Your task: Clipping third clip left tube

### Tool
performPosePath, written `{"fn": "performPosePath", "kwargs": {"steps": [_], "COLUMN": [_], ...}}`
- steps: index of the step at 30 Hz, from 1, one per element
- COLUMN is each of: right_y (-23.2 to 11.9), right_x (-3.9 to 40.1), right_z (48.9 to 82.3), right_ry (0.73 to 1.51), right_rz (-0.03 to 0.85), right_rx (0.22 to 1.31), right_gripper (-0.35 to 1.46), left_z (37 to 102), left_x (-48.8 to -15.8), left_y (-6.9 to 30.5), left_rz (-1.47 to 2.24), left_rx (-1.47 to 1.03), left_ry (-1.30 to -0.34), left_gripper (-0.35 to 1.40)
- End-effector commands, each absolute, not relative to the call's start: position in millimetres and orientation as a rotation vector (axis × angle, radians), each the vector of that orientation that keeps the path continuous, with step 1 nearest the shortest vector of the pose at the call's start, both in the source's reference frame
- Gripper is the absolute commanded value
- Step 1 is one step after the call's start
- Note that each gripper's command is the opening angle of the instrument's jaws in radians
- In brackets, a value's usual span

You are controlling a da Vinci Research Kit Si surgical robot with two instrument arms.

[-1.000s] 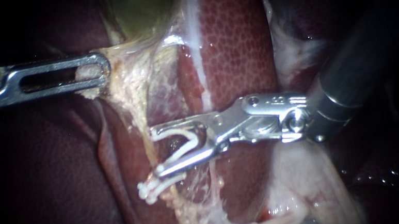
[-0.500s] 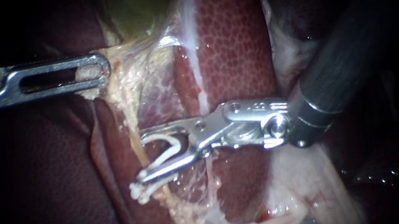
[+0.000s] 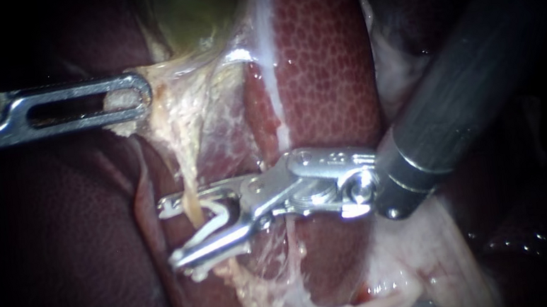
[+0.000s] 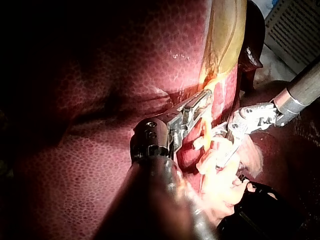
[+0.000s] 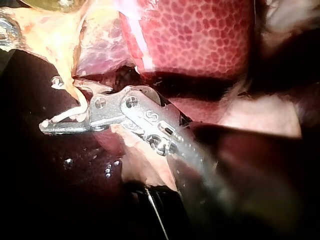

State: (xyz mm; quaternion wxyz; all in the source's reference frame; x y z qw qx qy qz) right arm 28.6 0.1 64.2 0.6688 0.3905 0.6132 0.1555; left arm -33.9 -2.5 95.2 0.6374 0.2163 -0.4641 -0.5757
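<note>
Mottled liver (image 3: 325,60) underlies the tube (image 3: 180,168), slatted panel (image 4: 295,25) beyond.

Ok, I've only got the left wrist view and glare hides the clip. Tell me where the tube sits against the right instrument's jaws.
Observer: Endoscope view: the yellowish tube passes between the jaws of the right instrument, inside the white clip they hold.
Operator: Now give me the tips.
Observer: Both jaw tips reach past the tube, on the side away from the shaft.
Operator: And the clip's legs.
Observer: Right wrist view: the legs stand apart, not closed on the tube.
</note>
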Motion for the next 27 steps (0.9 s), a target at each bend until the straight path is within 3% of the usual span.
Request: {"fn": "performPosePath", "kwargs": {"steps": [1,14,24,27], "right_y": [0.3,1.1,1.1,1.1], "right_x": [28.6,28.4,28.0,27.7], "right_z": [64.2,63.9,63.9,64.0], "right_ry": [1.385,1.395,1.395,1.398], "right_rz": [0.352,0.36,0.359,0.358], "right_rx": [0.881,0.884,0.886,0.887], "right_gripper": [0.59,0.46,0.13,-0.15], "left_z": [95.2,95.1,95.1,95.1], "left_x": [-33.9,-34.0,-34.0,-33.9], "left_y": [-2.5,-2.5,-2.5,-2.5], "left_rz": [-1.314,-1.315,-1.315,-1.315], "left_rx": [0.494,0.494,0.494,0.494], "left_ry": [-1.06,-1.06,-1.06,-1.06], "left_gripper": [-0.13,-0.13,-0.13,-0.13]}}
